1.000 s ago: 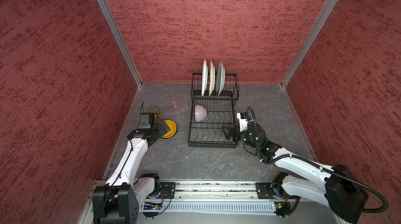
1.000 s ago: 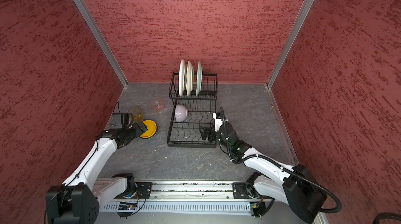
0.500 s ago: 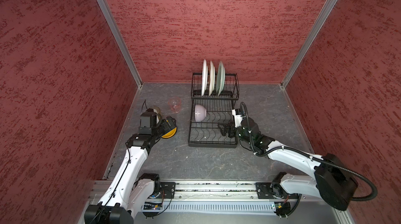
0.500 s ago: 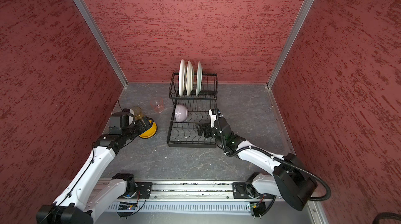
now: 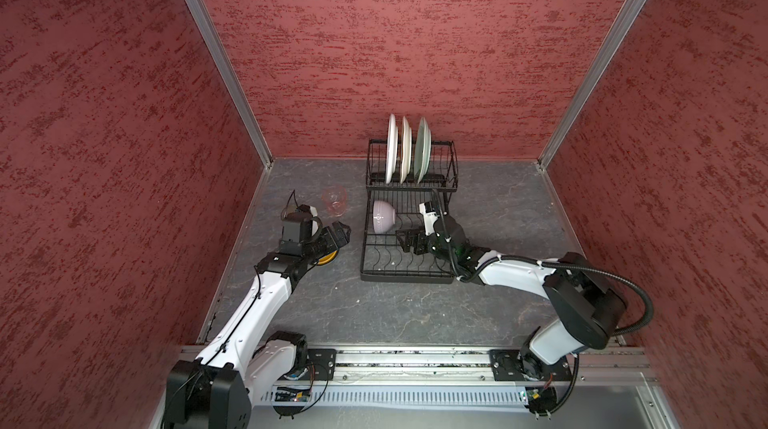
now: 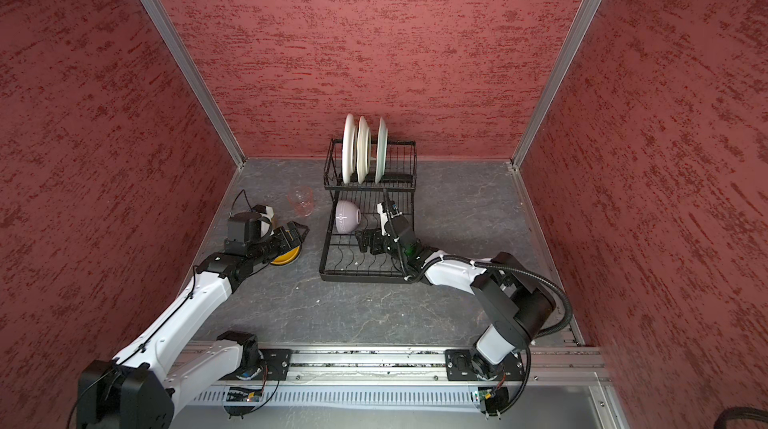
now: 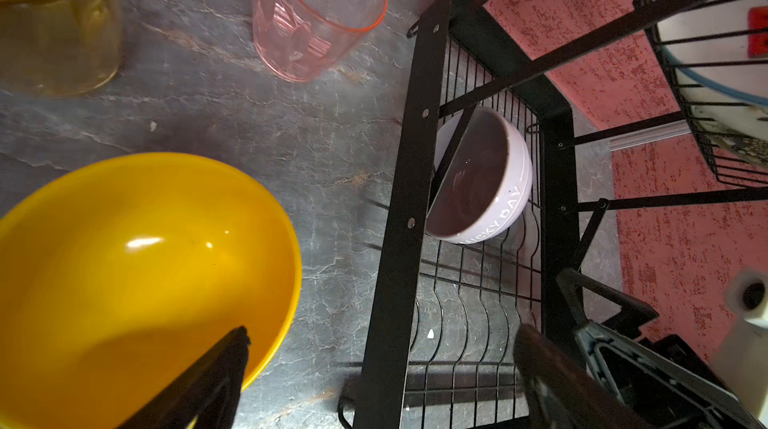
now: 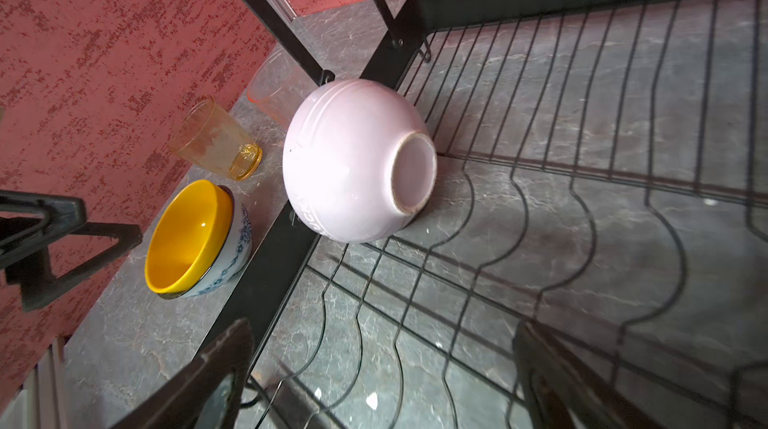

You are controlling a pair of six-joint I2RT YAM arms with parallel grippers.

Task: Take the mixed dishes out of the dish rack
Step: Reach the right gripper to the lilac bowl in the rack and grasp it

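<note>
- The lilac bowl (image 8: 353, 169) lay on its side in the back-left corner of the lower tier of the dish rack (image 5: 403, 278). Its foot faced the right arm (image 5: 511, 273), whose jaws stood wide apart just short of it, holding nothing.
- The step in hand looked like grasping that bowl. The glazed belly would likely slip, so a grip on the rim, one jaw inside and one outside, seemed safer. The lift should clear the wavy wires and side frame before swinging out.
- The left arm (image 5: 266, 302) held its jaws apart and empty over the yellow bowl (image 7: 137, 281), which sat nested in the blue-white bowl (image 8: 237, 252) on the worktop (image 5: 415, 314). The lilac bowl's path out should avoid that arm.
- Three plates (image 5: 406, 148) stood upright in the back tier.
- The amber tumbler (image 8: 216, 144) was hidden behind the left arm in both top views.
- The lilac bowl's mouth faced away from the right wrist view, and whether its rim touched the frame could not be told.
</note>
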